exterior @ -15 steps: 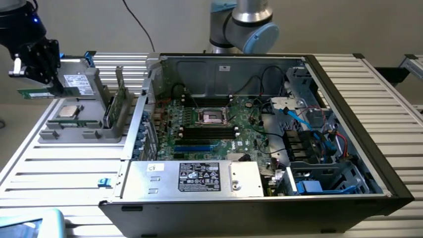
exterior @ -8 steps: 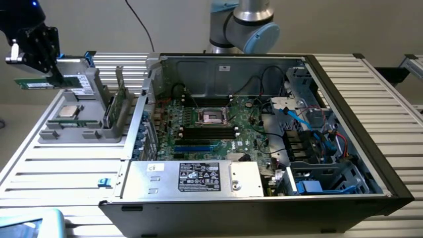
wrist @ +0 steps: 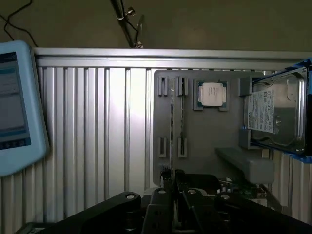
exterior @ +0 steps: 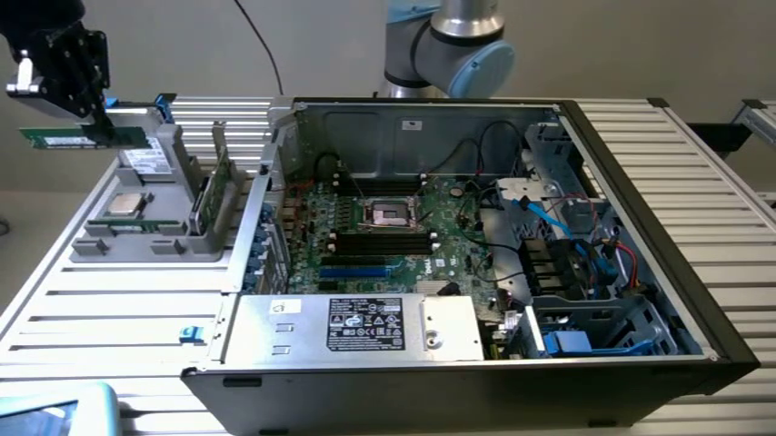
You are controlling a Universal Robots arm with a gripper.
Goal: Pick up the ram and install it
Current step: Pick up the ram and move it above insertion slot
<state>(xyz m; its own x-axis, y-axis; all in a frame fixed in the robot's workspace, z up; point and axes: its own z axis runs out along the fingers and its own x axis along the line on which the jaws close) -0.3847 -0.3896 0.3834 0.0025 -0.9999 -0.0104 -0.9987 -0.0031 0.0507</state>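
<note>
The ram [exterior: 54, 137] is a long, thin green stick held level, high above the exterior view's left end of the table. My gripper [exterior: 94, 132] is shut on it near its middle, above the near side of the grey parts tray [exterior: 134, 247]. In the wrist view the dark gripper [wrist: 174, 178] hangs over that tray [wrist: 204, 131]. The open computer case [exterior: 642, 182] lies to the exterior view's right, with the black memory slots [exterior: 383, 242] on its motherboard below the processor socket [exterior: 391, 213].
The tray holds a square silver processor [exterior: 125, 203] [wrist: 212, 93], a grey labelled drive [exterior: 152, 160] [wrist: 275, 114] and another green board [exterior: 216, 195] standing on edge. A power supply [exterior: 363, 325] fills the case's near side. A light-blue screen [wrist: 14, 107] lies on the ribbed table.
</note>
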